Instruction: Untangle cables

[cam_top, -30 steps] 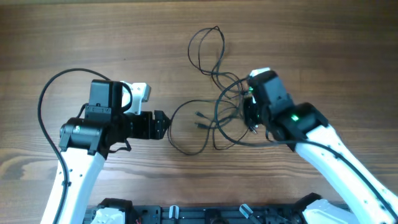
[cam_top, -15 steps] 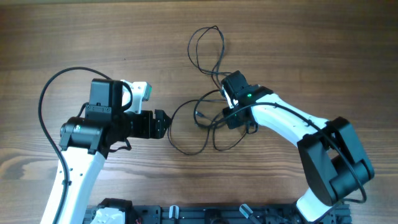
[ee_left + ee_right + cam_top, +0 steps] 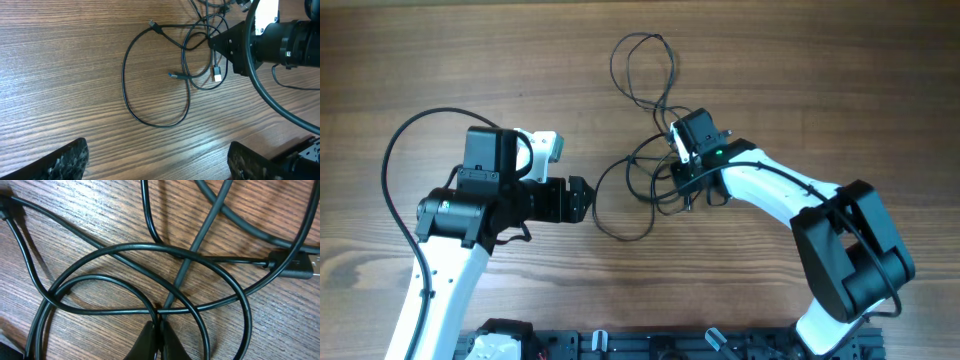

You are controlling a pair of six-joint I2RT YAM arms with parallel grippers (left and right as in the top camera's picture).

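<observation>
The cables (image 3: 642,150) are thin dark wires in a tangle on the wooden table, with loops reaching up and left. In the left wrist view the cables (image 3: 165,80) form a big loop with small plug ends. My right gripper (image 3: 688,176) sits in the tangle's middle. In the right wrist view its fingers (image 3: 159,330) are shut on a cable (image 3: 150,307) where several strands cross. My left gripper (image 3: 586,199) is open and empty just left of the tangle; its fingertips (image 3: 160,160) show at the bottom, apart from the wires.
The thick black robot cable (image 3: 405,135) arcs over the left arm. A dark bar (image 3: 660,345) runs along the table's front edge. The right arm (image 3: 790,200) stretches from the lower right across the table.
My right gripper has moved left into the tangle and dragged the wires left and up. The top loop has shifted left. The left arm has not moved.
</observation>
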